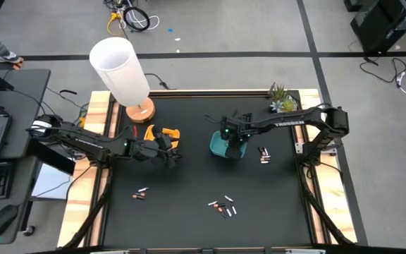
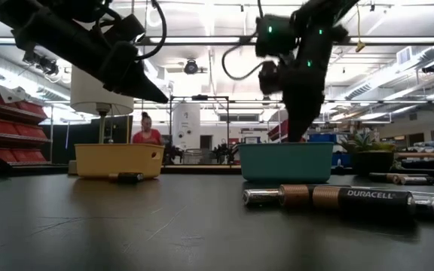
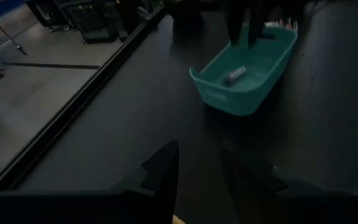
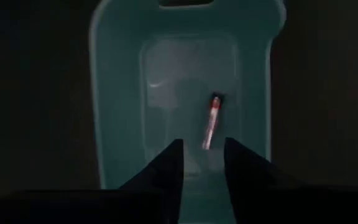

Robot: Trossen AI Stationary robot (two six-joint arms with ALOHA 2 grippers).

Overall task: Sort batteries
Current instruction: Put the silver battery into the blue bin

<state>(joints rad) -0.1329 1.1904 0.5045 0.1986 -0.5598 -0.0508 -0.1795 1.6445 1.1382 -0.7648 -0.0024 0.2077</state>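
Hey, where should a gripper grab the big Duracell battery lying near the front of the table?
Grip the Duracell battery across its middle, coming straight down from above: it lies flat on the table with other batteries near its ends, so fingers should straddle its round sides.

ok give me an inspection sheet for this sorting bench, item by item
surface: black table, wooden side edges.
job's things: teal tray holds one battery; yellow tray; loose batteries near the front edge, more right of the teal tray.
clutter: lamp, small plant.
grippers: right gripper open above the teal tray; left gripper open, beside the yellow tray.
cables: coils on the floor behind the table.
surroundings: a person beyond the table; laptop desk at left.
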